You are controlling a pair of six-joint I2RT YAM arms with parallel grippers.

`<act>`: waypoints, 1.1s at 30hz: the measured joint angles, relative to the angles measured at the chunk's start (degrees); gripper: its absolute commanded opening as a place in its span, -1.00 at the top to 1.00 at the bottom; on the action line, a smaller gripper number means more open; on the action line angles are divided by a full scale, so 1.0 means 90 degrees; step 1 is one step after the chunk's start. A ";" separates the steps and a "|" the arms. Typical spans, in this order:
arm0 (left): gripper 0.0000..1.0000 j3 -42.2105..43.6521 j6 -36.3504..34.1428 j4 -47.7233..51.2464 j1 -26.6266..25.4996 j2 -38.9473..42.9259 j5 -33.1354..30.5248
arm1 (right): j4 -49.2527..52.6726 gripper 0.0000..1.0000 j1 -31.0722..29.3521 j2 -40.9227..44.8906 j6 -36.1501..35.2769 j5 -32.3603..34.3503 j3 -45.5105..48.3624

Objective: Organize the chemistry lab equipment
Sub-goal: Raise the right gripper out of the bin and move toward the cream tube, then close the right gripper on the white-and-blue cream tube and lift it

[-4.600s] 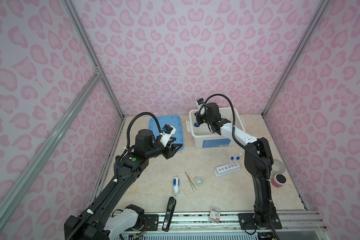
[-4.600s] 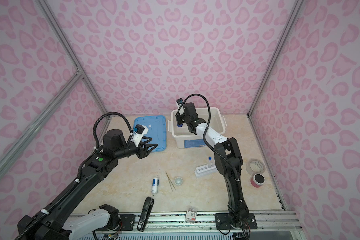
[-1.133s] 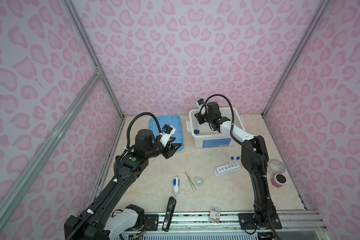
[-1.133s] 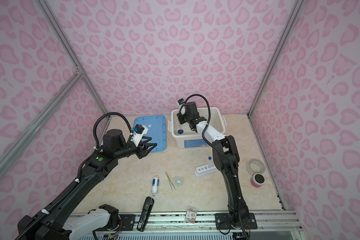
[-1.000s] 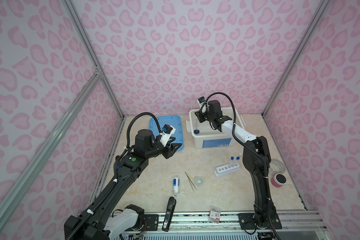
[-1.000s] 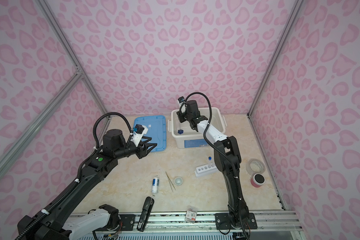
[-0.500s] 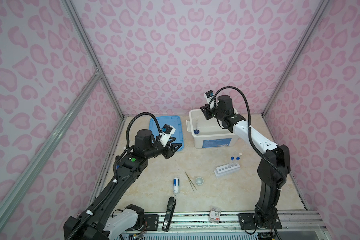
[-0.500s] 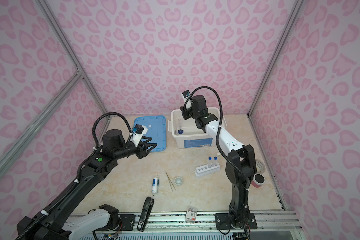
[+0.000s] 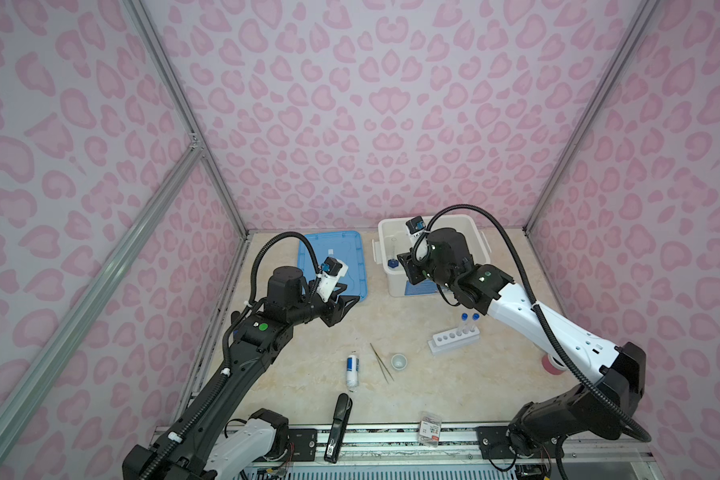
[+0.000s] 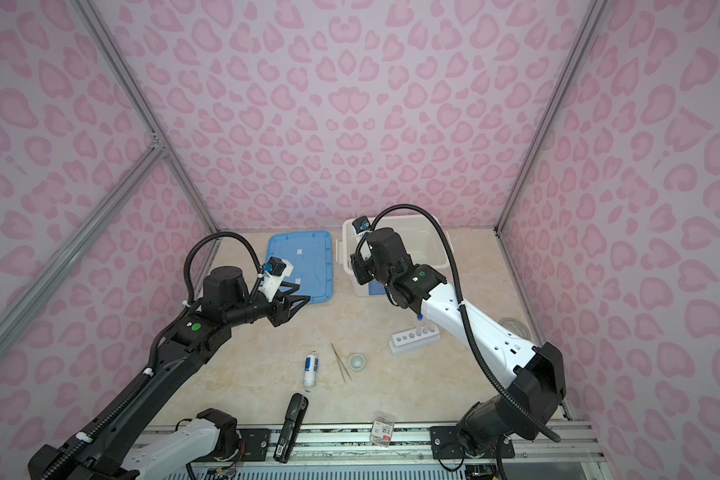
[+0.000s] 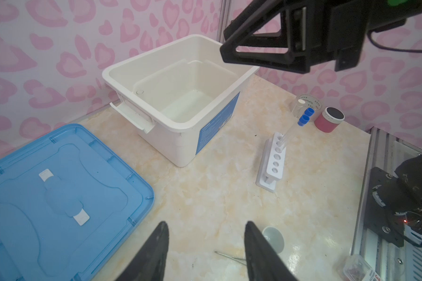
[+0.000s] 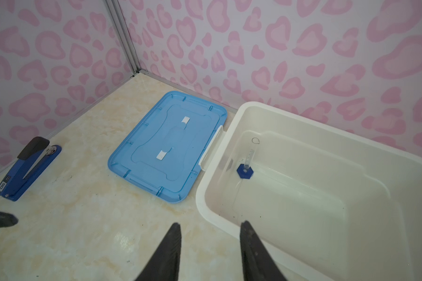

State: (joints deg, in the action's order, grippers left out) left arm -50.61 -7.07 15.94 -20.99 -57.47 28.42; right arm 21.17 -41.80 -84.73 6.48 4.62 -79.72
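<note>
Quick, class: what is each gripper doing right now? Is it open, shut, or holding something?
The left gripper is open, with nothing between its jaws.
The right gripper is open, with nothing between its jaws.

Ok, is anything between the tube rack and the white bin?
Nothing visible: the white bin is open, its blue lid lies beside it, and the table between it and the tube rack is bare.
</note>
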 measured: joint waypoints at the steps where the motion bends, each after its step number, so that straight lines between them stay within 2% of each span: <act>1: -0.04 0.0053 0.0005 0.0049 0.0002 0.0075 -0.0049 | 0.0100 0.19 -0.0129 0.0024 0.0119 0.0097 0.0087; 4: -0.04 0.0214 0.0027 0.0175 0.0056 0.0291 -0.0180 | 0.0272 0.17 -0.0495 0.0112 0.0583 0.0274 0.0464; 8: -0.03 0.0520 0.0197 0.0296 0.0328 0.0510 -0.0250 | 0.0209 0.11 -0.0743 0.0231 0.1540 0.0136 0.1168; 14: -0.01 0.0865 0.0325 0.0461 0.0471 0.1066 -0.0389 | 0.0126 0.01 -0.1362 -0.0338 0.2545 -0.0253 0.1307; 26: -0.01 0.1144 0.0384 0.0420 0.0576 0.1389 -0.0486 | 0.0767 -0.09 -0.2059 -0.2171 0.3378 -0.1222 0.0384; 33: -0.01 0.1219 0.0481 0.0369 0.0576 0.1727 -0.0510 | 0.1134 -0.10 -0.2232 -0.2783 0.3623 -0.1593 0.0024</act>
State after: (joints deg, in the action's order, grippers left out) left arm -39.64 -2.74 19.27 -15.81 -41.93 23.83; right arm 31.38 -61.89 -109.78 39.09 -9.72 -79.50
